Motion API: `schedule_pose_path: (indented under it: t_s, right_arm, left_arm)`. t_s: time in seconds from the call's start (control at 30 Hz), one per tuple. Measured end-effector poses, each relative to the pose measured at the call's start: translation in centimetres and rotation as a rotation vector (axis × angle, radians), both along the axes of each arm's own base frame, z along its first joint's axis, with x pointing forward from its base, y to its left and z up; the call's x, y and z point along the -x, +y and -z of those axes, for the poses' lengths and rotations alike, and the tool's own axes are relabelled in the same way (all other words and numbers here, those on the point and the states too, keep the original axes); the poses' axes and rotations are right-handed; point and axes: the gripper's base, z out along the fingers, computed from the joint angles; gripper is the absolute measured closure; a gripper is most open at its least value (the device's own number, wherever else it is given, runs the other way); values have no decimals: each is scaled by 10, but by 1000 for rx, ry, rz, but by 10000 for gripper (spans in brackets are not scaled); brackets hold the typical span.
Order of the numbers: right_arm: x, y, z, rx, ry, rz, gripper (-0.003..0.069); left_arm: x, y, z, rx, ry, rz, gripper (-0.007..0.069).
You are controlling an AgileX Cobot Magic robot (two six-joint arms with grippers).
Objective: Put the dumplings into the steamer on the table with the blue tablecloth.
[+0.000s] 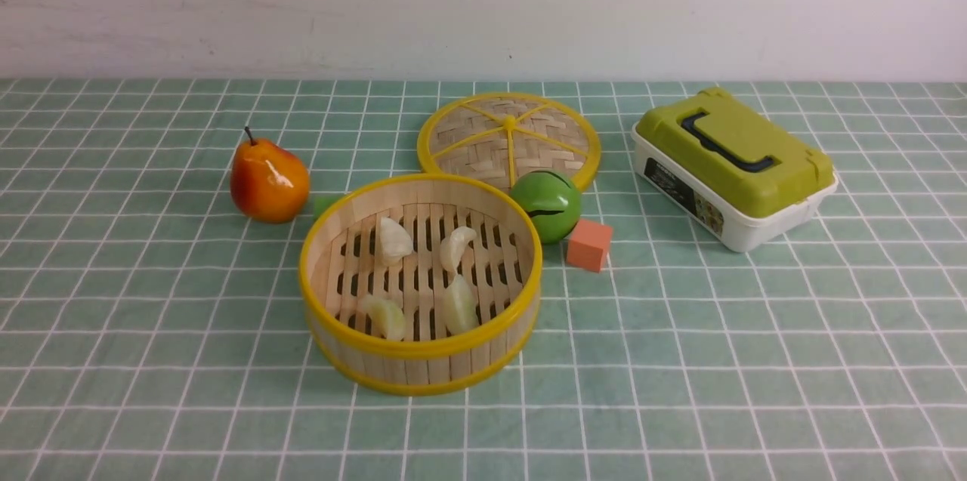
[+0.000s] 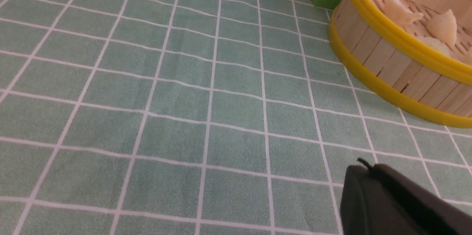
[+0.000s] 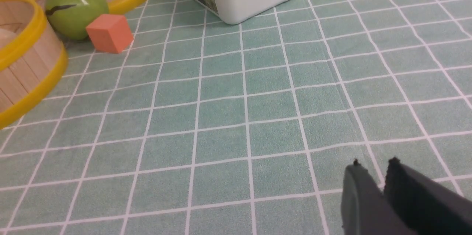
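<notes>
The steamer [image 1: 420,283] stands at the centre of the front view on the desk [image 1: 755,360], which is covered by the blue tablecloth [image 1: 151,360]. All four dumplings lie inside it on the slatted floor: one at the upper left [image 1: 393,240], one at the upper right [image 1: 457,247], one at the lower left [image 1: 386,315] and one at the lower right [image 1: 459,305]. None touches another.

The woven lid [image 1: 509,138] lies flat above the steamer in the frame. A green ball [image 1: 546,205] sits just beside the steamer's upper right rim, with an orange cube [image 1: 589,245] just beside it. A pear [image 1: 268,180] stands to the upper left of the steamer, and a green block [image 1: 325,205] lies between them. A green-lidded box [image 1: 734,166] sits at the right.

Neither arm appears in the front view. In the lower right of the right wrist view, the right fingers [image 3: 372,170] are nearly together and hold nothing. The left fingers [image 2: 368,176] show only as one dark shape in the lower right of the left wrist view; they are shut and hold nothing.
</notes>
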Motion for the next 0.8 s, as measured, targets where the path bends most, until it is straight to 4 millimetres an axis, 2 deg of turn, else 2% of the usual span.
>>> schedule_pose_path:
  t_s: [0.8]
  right_arm:
    - [0,0,0,0,1,0,531]
  left_arm:
    - [0,0,0,0,0,0,638]
